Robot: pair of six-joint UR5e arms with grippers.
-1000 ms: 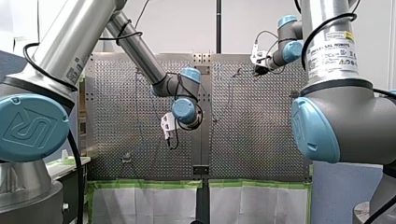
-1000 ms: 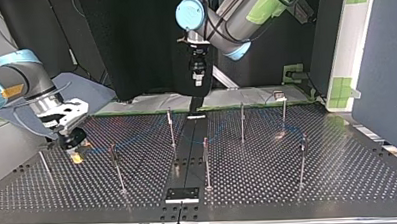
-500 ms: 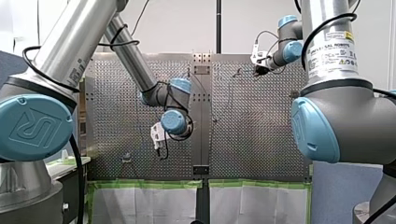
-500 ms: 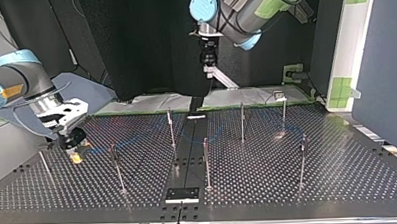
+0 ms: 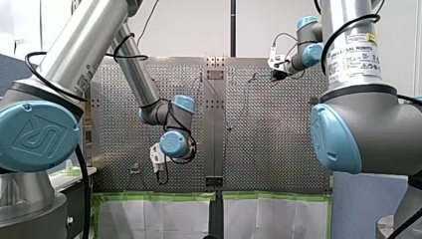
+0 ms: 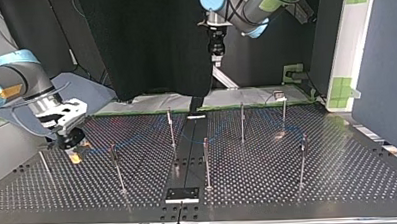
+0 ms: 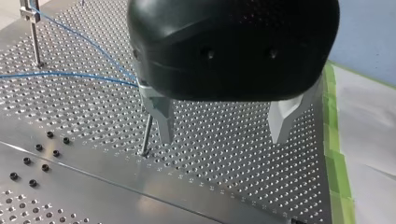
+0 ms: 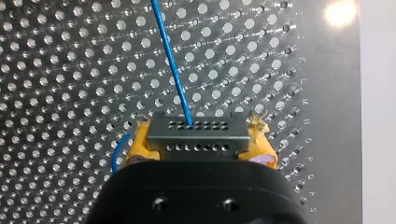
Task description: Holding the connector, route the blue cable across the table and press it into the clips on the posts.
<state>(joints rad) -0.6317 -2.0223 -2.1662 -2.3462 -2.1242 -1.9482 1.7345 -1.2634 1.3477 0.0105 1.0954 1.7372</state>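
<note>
Top view, left: my right gripper (image 6: 73, 149) low over table (image 6: 269, 189), 2 yellow-padded fingers clamped on connector (image 8: 196, 135) (blue cable (image 8: 172, 60) runs out ahead of it). Middle: cable among posts (image 6: 206, 162). Right: my left gripper (image 7: 222, 137) high above table, fingers spread, holding nothing.

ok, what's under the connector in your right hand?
Perforated metal table shows around the grey multi-hole connector; a thin blue cable leaves it. Directly beneath is covered.

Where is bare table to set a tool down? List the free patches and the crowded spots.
Free: the perforated metal table at the top view's lower right, past the thin metal post. Crowded: the middle, where the blue cable threads posts, near my right gripper.
</note>
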